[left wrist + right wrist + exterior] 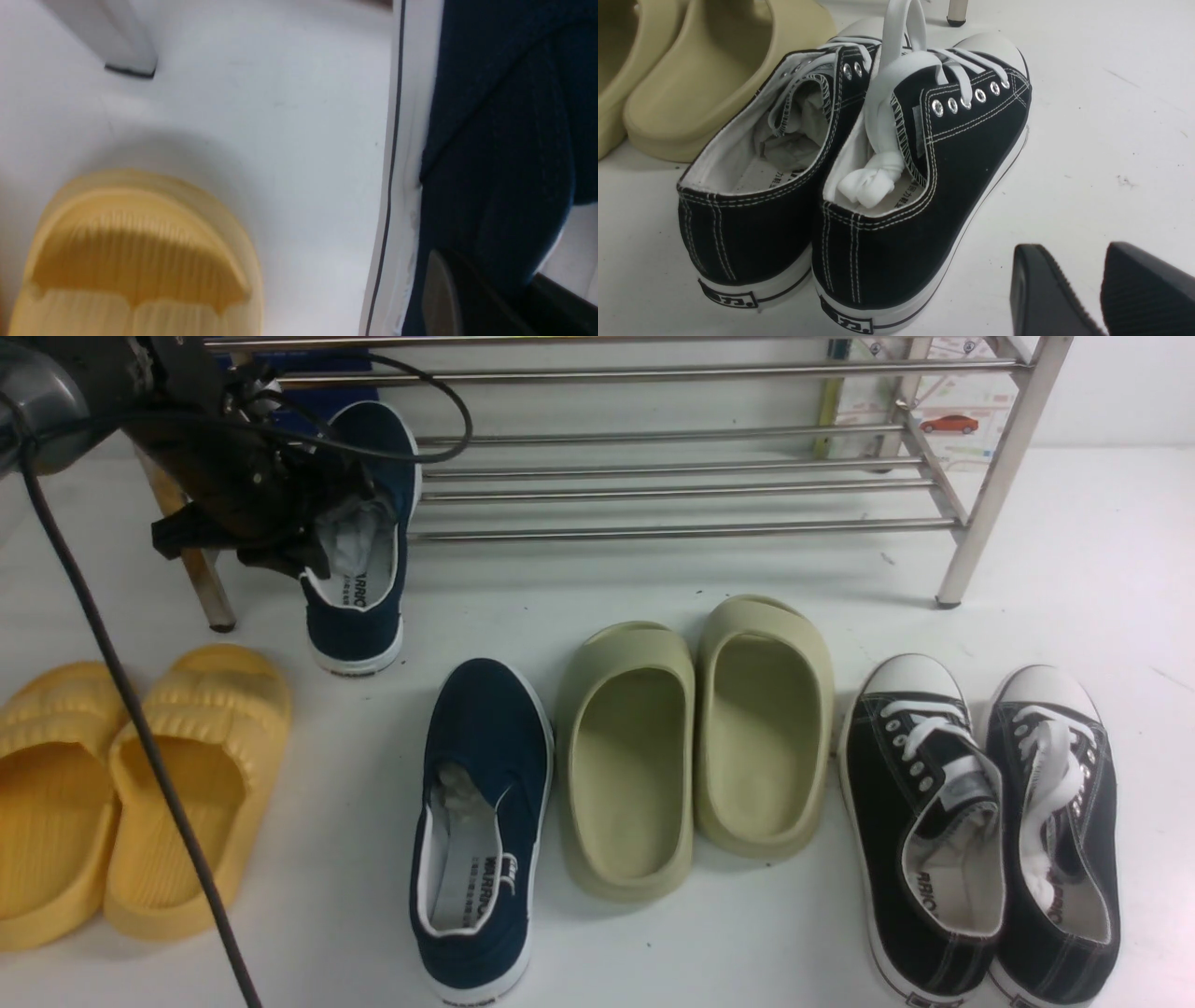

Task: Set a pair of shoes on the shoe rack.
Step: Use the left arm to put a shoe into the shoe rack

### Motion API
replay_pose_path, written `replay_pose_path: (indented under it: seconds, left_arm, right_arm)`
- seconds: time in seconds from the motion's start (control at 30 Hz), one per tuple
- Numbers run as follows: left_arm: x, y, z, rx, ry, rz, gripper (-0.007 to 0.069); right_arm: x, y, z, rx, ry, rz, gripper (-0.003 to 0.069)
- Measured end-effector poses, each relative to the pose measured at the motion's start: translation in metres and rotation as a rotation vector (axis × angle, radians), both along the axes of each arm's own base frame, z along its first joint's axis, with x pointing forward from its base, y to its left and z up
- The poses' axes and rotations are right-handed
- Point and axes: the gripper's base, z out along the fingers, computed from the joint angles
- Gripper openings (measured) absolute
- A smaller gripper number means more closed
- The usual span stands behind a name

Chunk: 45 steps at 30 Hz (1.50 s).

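R claw [1073,263]: spread, empty, hanging low just beside the sneakers [859,186] at their heel end, touching nothing. It has no part in this step, so best parked clear. In the front view the floor shoe [481,821] lies flat at 6 o'clock, toe pointing to 12, w/ the green slides [695,747] just beside it at its 3. Yellow slides [131,784] sit at 8, sneakers at 4. Further out, at 10–11 o'clock, L claw [313,537] is pinched on the held shoe [369,607], gripping its side wall at the collar from the shoe's 9. Wrist cam shows one pad [441,298] pressed to the navy canvas. Shoe is tilted, toe up toward 12 over the low bars of the rack [691,485], heel hanging low at the rack's front edge; can't tell if the heel touches the floor. So 1st shoe looks abt halfway onto the low tier, 2nd not begun. To do it well, I'd say: raise the heel till the sole is level w/ the bars, push toward 12 so the sole spans at least two bars, then let go. A one-wall grip may let the shoe twist, so go slow. Stay off the rack leg [207,593] at the claw's 8, & leave room at the shoe's 3 for its mate.
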Motion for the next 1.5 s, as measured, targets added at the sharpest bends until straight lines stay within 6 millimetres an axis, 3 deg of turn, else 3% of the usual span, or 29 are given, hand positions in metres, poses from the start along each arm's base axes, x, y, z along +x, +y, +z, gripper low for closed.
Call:
replay_pose_path:
  seconds: [0.3,1.13,1.27,1.5]
  left_arm:
    - [0.016,0.001,0.001,0.006,-0.026,0.017,0.0018]
    - [0.02,0.007,0.0,0.023,-0.051,0.127,0.0022]
    - [0.021,0.008,0.001,0.035,-0.063,0.127,0.0054]
    - [0.024,0.008,0.007,0.028,-0.111,0.13,0.0227]
  right_arm:
    - [0.0,0.0,0.0,0.0,0.0,0.0,0.0239]
    - [0.0,0.0,0.0,0.001,0.0,0.0,0.0239]
    - [0.0,0.0,0.0,0.001,0.0,0.0,0.0239]
    - [0.0,0.0,0.0,0.001,0.0,0.0,0.0239]
